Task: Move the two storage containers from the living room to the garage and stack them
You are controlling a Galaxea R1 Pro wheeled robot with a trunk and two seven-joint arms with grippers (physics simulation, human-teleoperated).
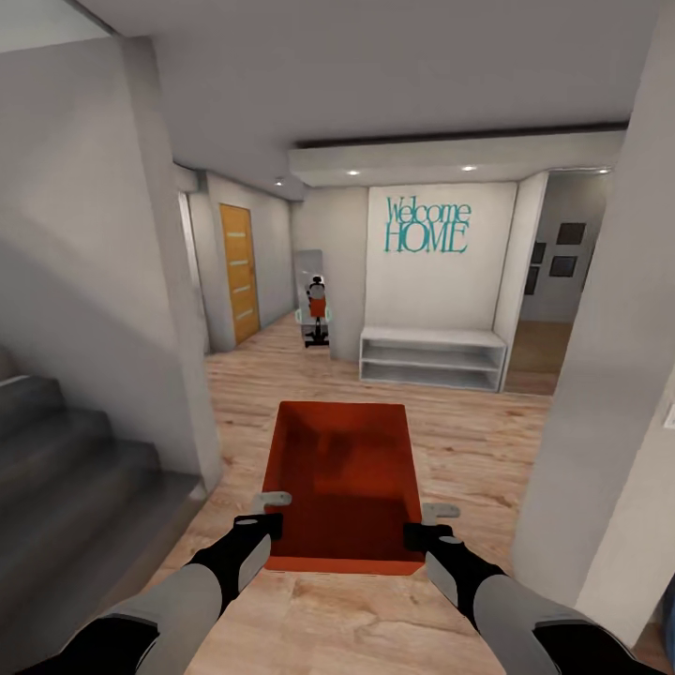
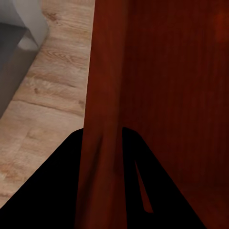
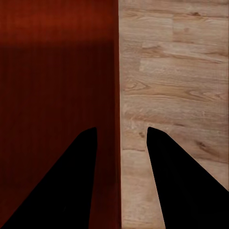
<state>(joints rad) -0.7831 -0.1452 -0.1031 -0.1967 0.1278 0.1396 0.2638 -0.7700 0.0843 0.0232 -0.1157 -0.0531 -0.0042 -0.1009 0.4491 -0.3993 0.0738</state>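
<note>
A: Where's the storage container [image 1: 342, 478]?

B: Carried over the wood-plank floor [image 1: 469, 441], well short of the white shelf unit [image 1: 431, 358] under the "Welcome HOME" lettering [image 1: 427, 225].

A: And the grippers?

B: The left gripper [image 1: 265, 514] is clamped on the container's left wall, one finger on each side. The right gripper [image 1: 424, 525] stands open around the right wall, not pinching it. Grey stairs [image 1: 56, 469] lie left of the container.

Orange-red storage container [image 1: 342, 483] (open-top, level) above wood-plank flooring [image 1: 469, 441]
</note>
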